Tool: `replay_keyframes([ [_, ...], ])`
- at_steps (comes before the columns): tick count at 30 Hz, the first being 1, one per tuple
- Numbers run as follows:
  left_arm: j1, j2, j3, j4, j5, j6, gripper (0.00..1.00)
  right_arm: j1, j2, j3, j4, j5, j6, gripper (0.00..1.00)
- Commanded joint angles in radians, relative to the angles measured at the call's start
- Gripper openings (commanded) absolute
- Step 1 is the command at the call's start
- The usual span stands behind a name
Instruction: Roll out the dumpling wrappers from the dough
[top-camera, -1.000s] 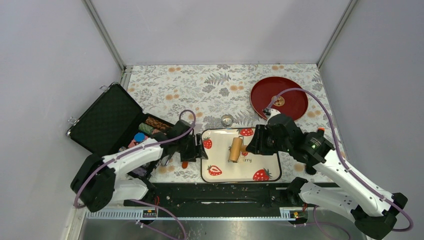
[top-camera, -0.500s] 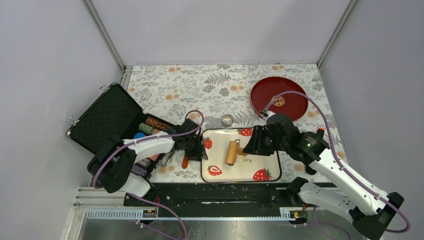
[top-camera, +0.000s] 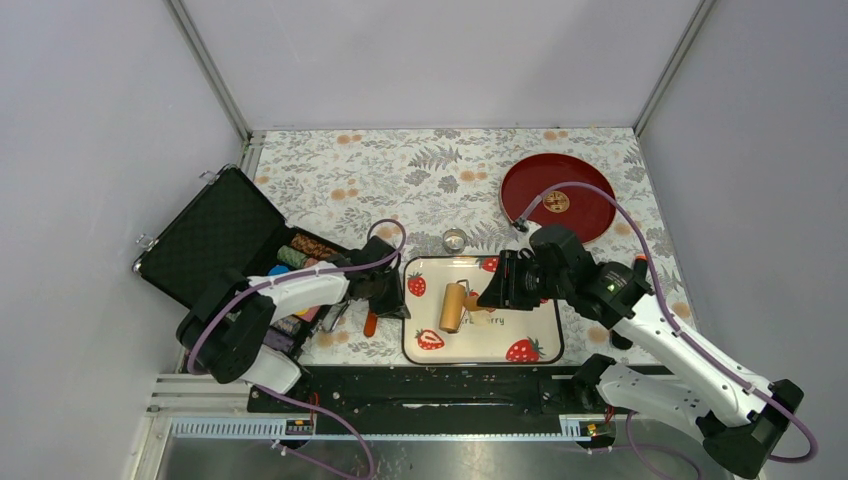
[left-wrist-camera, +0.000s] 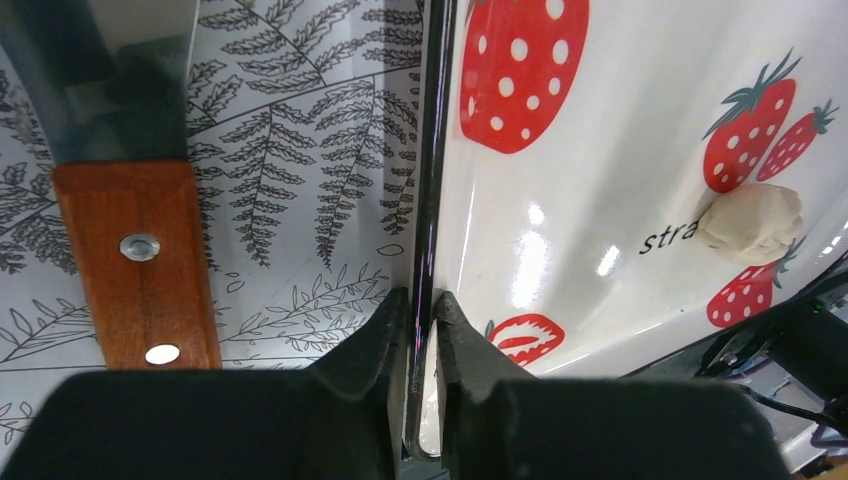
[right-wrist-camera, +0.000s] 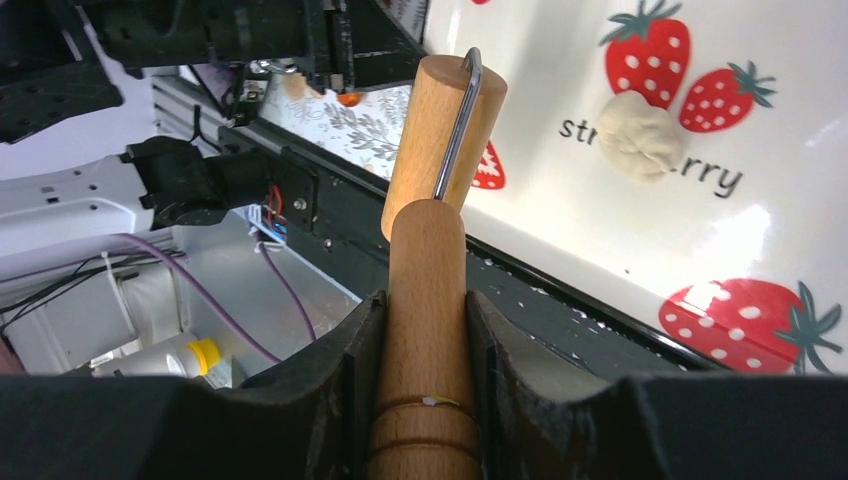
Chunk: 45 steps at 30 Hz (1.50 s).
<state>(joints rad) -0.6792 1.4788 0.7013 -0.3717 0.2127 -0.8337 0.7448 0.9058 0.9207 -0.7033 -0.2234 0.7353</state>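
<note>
The dough (left-wrist-camera: 752, 222) is a small pale lump on the white strawberry tray (top-camera: 530, 335), and it also shows as the same dough (right-wrist-camera: 640, 135) by the printed lettering. My left gripper (left-wrist-camera: 422, 297) is shut on the tray's left rim (left-wrist-camera: 430, 200), one finger on each side. From the top, that left gripper (top-camera: 398, 298) sits at the tray's left edge. My right gripper (right-wrist-camera: 425, 300) is shut on the wooden roller's handle (right-wrist-camera: 428, 260). The roller's barrel (right-wrist-camera: 445, 140) hangs over the tray, left of the dough. No dumpling wrappers are in view.
A wooden-handled knife (left-wrist-camera: 140, 260) lies on the floral cloth just left of the tray. A small metal ring cutter (top-camera: 455, 240) stands behind the tray, and a red plate (top-camera: 557, 195) at the back right. An open black case (top-camera: 215, 235) holds tools at the left.
My left gripper has closed onto the tray's left rim. My right gripper has carried the roller a little leftward over the tray.
</note>
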Motion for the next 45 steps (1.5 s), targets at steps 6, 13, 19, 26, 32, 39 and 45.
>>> replay_keyframes([
  [6, 0.041, -0.102, -0.078, 0.012, -0.09, 0.013, 0.0, -0.012, -0.002, 0.048, 0.076, -0.037, -0.063, 0.0],
  [13, 0.058, -0.191, -0.155, 0.041, -0.123, -0.013, 0.0, -0.04, 0.082, 0.141, -0.035, -0.028, -0.164, 0.0],
  [19, 0.069, -0.223, -0.199, 0.097, -0.099, -0.005, 0.0, -0.071, 0.148, 0.201, -0.089, -0.047, -0.233, 0.0],
  [26, 0.069, -0.219, -0.21, 0.119, -0.097, -0.011, 0.0, -0.085, 0.212, 0.289, -0.167, -0.023, -0.304, 0.0],
  [32, 0.07, -0.228, -0.226, 0.138, -0.095, -0.02, 0.0, -0.086, 0.256, 0.349, -0.222, 0.013, -0.346, 0.0],
  [39, 0.069, -0.251, -0.248, 0.162, -0.103, -0.035, 0.0, -0.086, 0.311, 0.397, -0.275, 0.039, -0.373, 0.0],
  [45, 0.069, -0.246, -0.25, 0.165, -0.102, -0.036, 0.0, -0.086, 0.353, 0.419, -0.286, 0.059, -0.375, 0.0],
])
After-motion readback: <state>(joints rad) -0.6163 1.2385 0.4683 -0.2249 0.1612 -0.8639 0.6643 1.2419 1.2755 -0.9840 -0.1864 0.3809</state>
